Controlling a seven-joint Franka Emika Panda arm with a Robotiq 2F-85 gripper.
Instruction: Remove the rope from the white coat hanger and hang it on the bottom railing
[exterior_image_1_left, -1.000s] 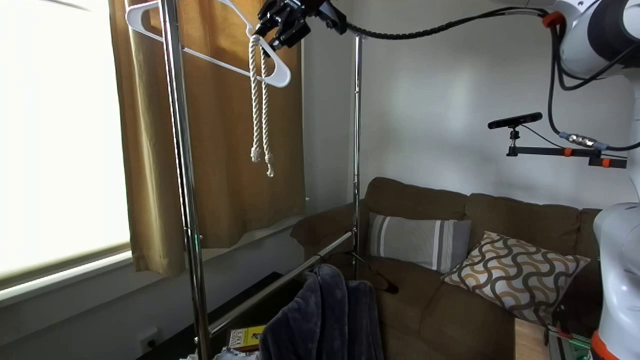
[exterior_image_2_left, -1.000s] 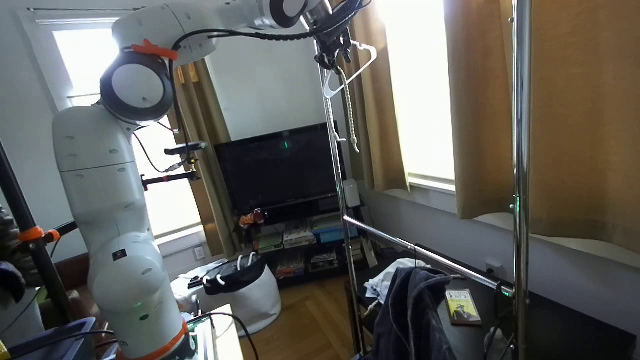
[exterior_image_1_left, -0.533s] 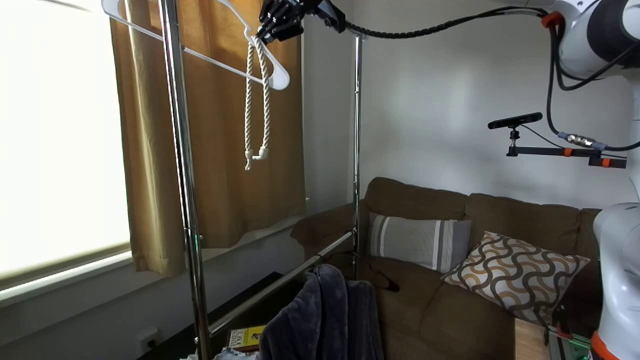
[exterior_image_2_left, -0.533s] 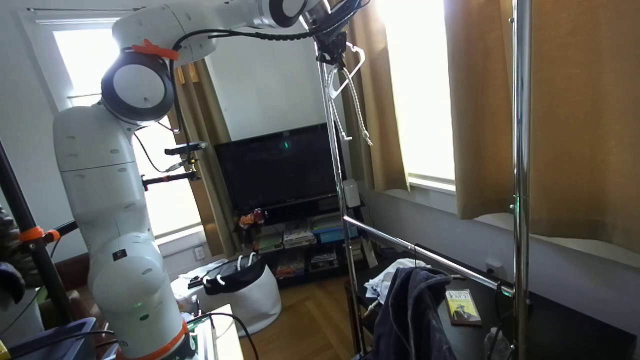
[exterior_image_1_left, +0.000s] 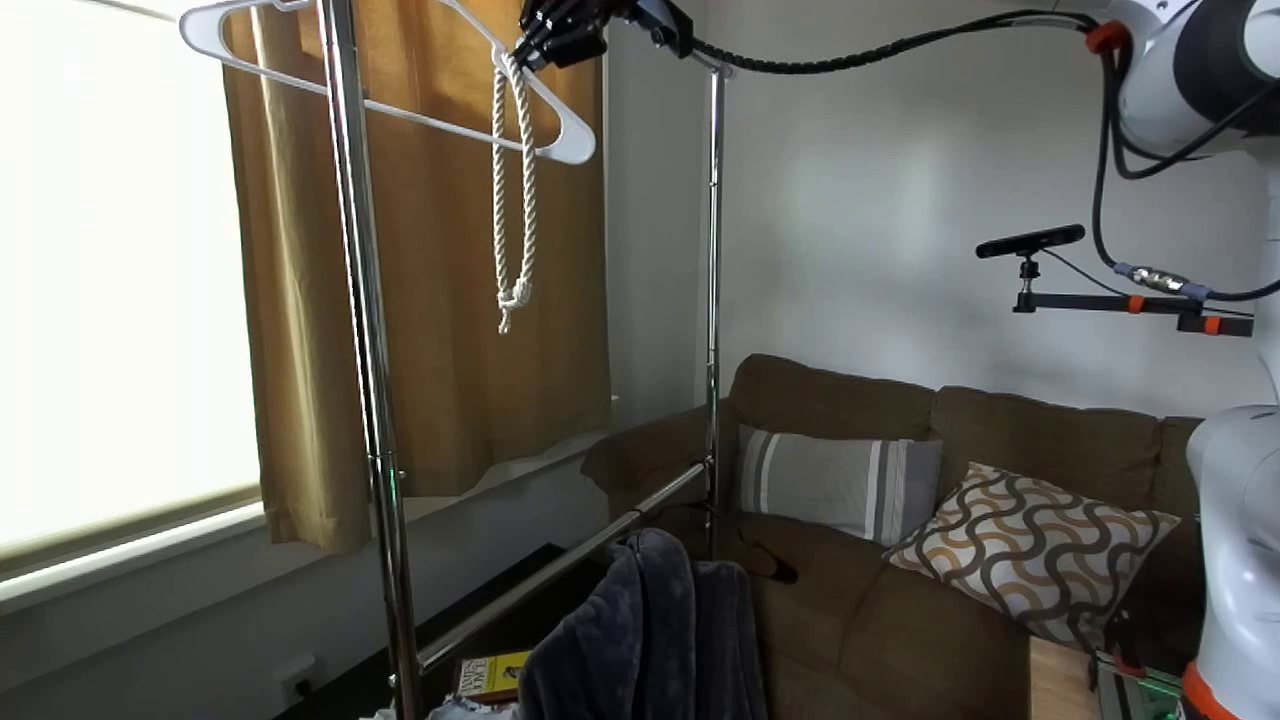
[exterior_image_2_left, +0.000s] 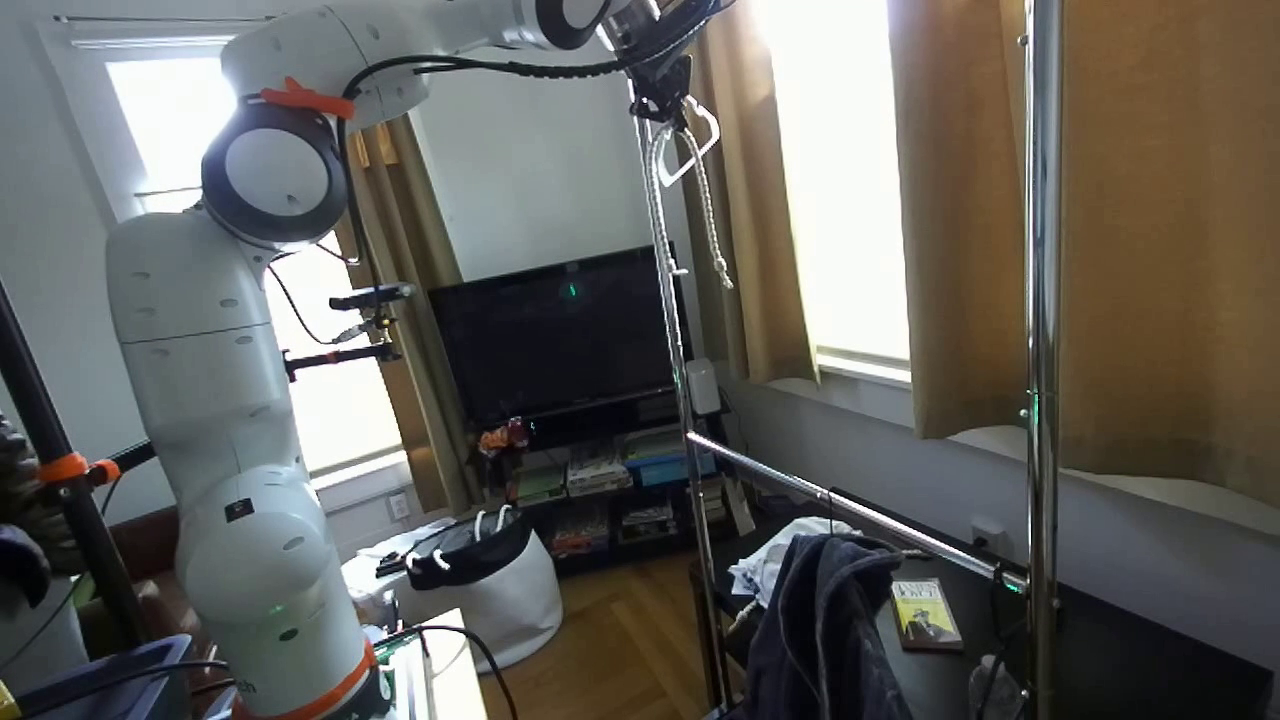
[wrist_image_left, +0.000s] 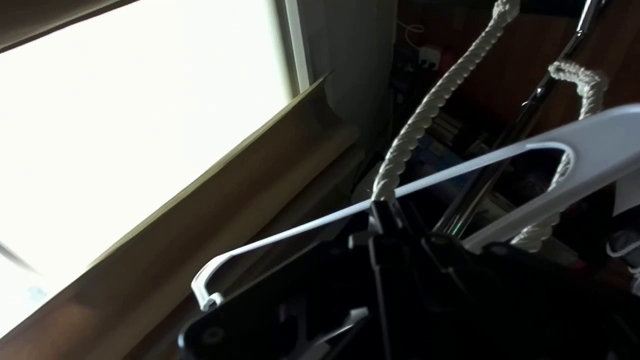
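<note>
Two steps seem left: our black gripper (wrist_image_left: 391, 213) pinches white twisted rope (wrist_image_left: 430, 107), neither off white plastic hanger (exterior_image_1_left: 440, 124) nor on chrome bottom railing (exterior_image_2_left: 870, 516).

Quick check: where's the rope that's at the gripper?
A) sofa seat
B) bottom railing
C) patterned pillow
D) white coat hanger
D: in an exterior view the rope dangles in two strands at the white coat hanger, well above the bottom railing.
</note>
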